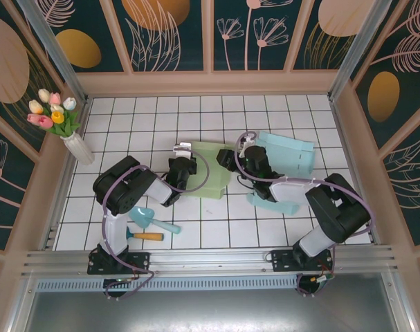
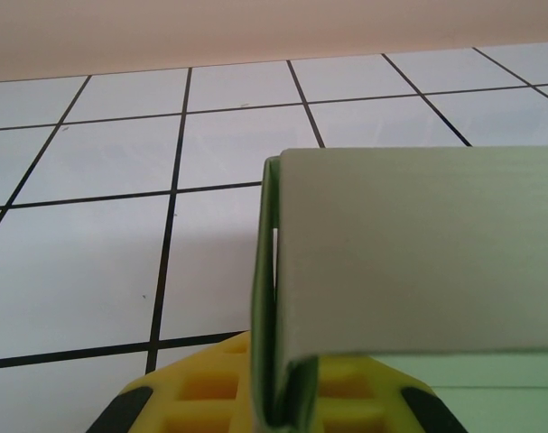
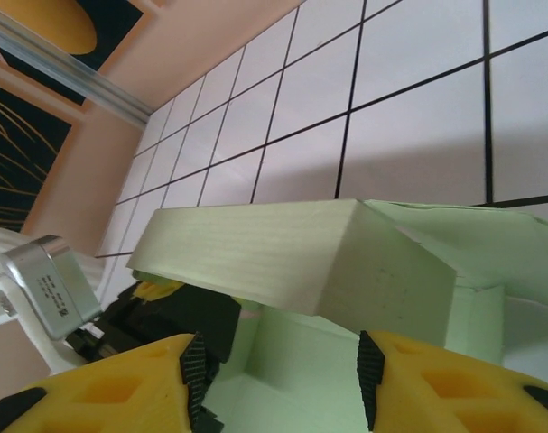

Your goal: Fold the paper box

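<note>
Clamped shut with the left end effector (image 2: 283,397) on an upright folded flap of the pale green paper box (image 2: 418,253), card pinched between the yellow pads (image 2: 210,392). Held roughly half spread at the right end effector (image 3: 278,379), hovering over the box's open inside just behind a raised wall; unclear whether touching the card. From the right wrist, also showing the left end effector's dark body beyond that wall. From above, placing the box near the middle of the white tiled surface (image 1: 126,117), between the two end effectors. Beyond the right end effector, a teal box (image 1: 289,152), partly hidden. Toward the front left, a teal scoop (image 1: 144,218) and an orange-handled tool (image 1: 151,236); at far left, a vase (image 1: 78,146) of tulips (image 1: 52,111).
</note>
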{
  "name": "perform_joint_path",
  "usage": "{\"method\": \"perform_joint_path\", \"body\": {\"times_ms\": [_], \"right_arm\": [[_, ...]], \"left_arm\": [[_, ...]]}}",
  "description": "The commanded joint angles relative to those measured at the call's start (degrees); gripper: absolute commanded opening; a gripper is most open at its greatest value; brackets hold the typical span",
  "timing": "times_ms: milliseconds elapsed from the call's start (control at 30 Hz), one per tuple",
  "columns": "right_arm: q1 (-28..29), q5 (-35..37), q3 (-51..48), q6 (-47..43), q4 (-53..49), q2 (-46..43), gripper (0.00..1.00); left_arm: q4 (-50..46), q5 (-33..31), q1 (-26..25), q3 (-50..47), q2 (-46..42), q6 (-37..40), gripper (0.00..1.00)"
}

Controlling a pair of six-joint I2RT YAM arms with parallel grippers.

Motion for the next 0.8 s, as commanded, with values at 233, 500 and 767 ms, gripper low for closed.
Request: {"method": "perform_joint_path", "body": {"times_ms": [233,500,767], "right_arm": [[0.5,4.4,-5.5,-8.5,5.0,1.1,0.53],[0.1,5.8,-3.0,-10.5,6.7,5.6,0.54],[-0.4,3.9,-0.8,-11.6,9.8,10.0,0.54]], "left_arm": [[-1.1,-0.1,0.1,1.0,0.9,0.6,0.11],[-1.8,0.2,0.1,1.3,1.0,0.9,0.11],[-1.8,0.3,0.1,1.4,1.0,1.0,0.11]]}}
